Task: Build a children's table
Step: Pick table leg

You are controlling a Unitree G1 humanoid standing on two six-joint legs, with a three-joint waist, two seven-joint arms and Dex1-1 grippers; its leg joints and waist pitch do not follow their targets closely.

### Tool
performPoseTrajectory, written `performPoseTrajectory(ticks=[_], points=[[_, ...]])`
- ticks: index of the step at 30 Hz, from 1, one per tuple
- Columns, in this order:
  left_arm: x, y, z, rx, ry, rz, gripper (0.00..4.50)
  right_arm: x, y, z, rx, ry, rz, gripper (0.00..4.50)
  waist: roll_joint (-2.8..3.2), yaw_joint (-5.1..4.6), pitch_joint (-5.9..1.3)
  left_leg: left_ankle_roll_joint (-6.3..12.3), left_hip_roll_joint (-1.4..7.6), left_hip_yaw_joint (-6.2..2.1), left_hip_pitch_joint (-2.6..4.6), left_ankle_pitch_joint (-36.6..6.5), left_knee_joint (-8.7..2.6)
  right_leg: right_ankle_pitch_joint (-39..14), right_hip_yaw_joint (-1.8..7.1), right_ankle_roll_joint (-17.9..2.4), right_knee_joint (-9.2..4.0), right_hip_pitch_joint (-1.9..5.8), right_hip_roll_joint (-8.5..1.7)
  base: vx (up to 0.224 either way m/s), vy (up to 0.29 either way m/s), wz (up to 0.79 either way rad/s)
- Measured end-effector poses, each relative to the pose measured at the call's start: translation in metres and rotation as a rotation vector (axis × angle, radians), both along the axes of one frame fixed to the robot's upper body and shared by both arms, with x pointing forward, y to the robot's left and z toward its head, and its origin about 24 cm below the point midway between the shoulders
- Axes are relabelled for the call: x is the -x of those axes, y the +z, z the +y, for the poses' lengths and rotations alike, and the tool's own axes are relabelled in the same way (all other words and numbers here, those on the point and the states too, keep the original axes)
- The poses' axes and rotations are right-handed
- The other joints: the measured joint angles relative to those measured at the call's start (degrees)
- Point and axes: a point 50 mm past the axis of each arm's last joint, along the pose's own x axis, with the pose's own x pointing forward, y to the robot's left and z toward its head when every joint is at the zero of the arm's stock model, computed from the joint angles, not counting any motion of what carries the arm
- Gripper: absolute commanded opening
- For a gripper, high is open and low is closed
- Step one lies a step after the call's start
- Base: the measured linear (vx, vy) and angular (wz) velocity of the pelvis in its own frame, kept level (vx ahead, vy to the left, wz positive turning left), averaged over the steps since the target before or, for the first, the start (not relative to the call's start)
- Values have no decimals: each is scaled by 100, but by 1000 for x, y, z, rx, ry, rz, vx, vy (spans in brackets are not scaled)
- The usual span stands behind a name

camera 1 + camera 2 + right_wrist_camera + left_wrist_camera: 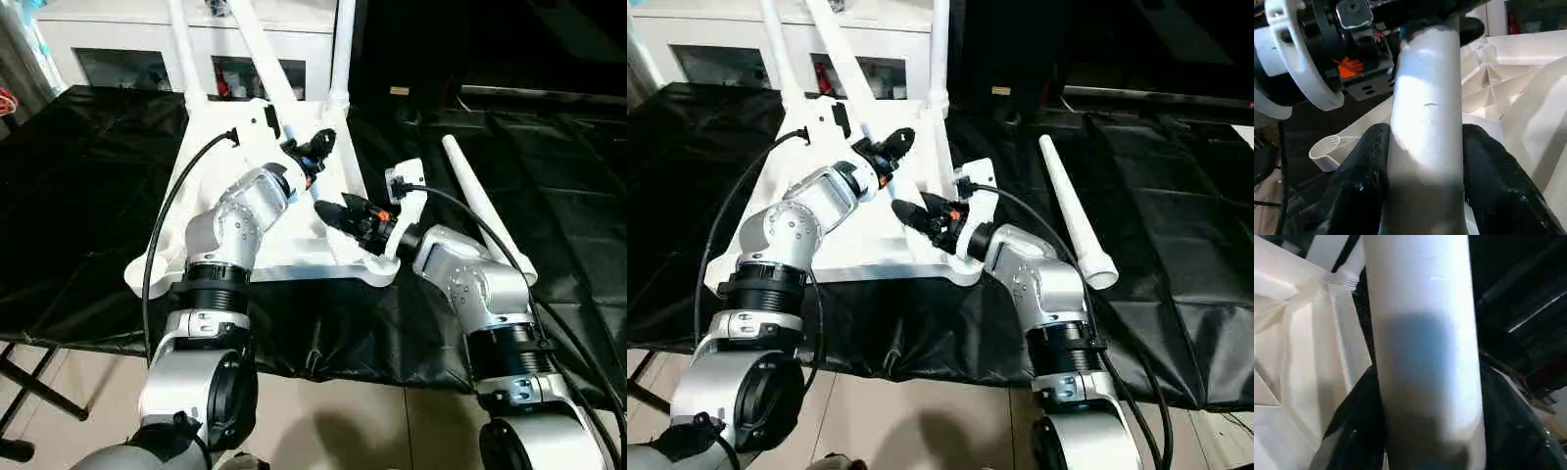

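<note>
The white children's table top (pixel 299 262) lies upside down on a black cloth, its ribbed underside facing up. Two white legs (pixel 181 44) (pixel 342 49) stand upright in its far corners. A third leg (pixel 263 54) leans over the top. My left gripper (pixel 321 145) is shut on it, and my right gripper (pixel 329 210) is shut on it lower down, towards the near right corner. In the wrist views this leg (pixel 1422 333) (pixel 1425 122) sits between black fingers (pixel 1366 181). The fourth leg (pixel 485 211) lies loose on the cloth to the right.
The black cloth (pixel 78 196) covers the whole work surface. A white cabinet with glass doors (pixel 127 44) stands right behind it. Black cables loop from both forearms over the table top. A black stand's foot (pixel 29 392) rests on the tiled floor, near left.
</note>
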Motion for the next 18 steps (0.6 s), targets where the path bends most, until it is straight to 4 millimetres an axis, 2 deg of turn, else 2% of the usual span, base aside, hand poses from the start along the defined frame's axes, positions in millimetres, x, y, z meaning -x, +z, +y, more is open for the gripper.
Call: performPoseTrajectory(ticks=[3, 4, 5, 7, 10, 13, 15, 18], points=[[1, 1, -2, 6, -15, -8, 204, 0, 0, -1, 8, 4, 5, 189, -1, 1, 0, 0, 0, 0, 0, 0, 0, 0, 0, 0, 0, 0, 0, 0, 0, 0], [1, 1, -3, 6, -22, -12, 198, 0, 1, -2, 9, 6, 6, 245, -1, 2, 0, 0, 0, 0, 0, 0, 0, 0, 0, 0, 0, 0, 0, 0, 0, 0], [1, 2, -4, 3, -37, -23, 197, 0, 1, -4, 9, 13, 9, 259, -1, 4, 0, 0, 0, 0, 0, 0, 0, -1, 1, 1, 0, 0, 0, 0, 0, 0], [3, 3, -4, -8, -87, -54, 195, 1, 3, -6, 6, 43, 10, 265, -1, 4, 0, 0, 0, 0, 0, 0, 0, -1, 1, 1, 0, 0, 0, 0, 0, 0], [7, 6, -5, -28, -181, -99, 191, 0, 8, -13, 21, 88, 3, 302, -1, 8, 0, 0, -1, 1, 0, 0, 0, -1, 1, 2, 0, 0, 0, 0, 0, 0], [12, 9, -7, -57, -303, -138, 191, 1, 14, -27, 55, 188, 12, 311, -3, 30, 0, 0, -2, 1, 0, 0, 0, -1, 2, 2, -1, 2, -2, 0, 0, 0], [15, 10, -7, -70, -374, -156, 190, 4, 13, -37, 61, 258, 38, 341, -7, 24, 1, 0, -2, 2, 0, 0, 0, -1, 2, 2, -1, 2, -2, 0, 0, 0], [19, 13, -8, -48, -447, -175, 190, 6, 10, -43, 53, 312, 61, 351, -8, 15, 1, 0, 0, 2, 2, 0, 0, -1, 1, 2, 3, 1, -1, 0, 0, 0]])
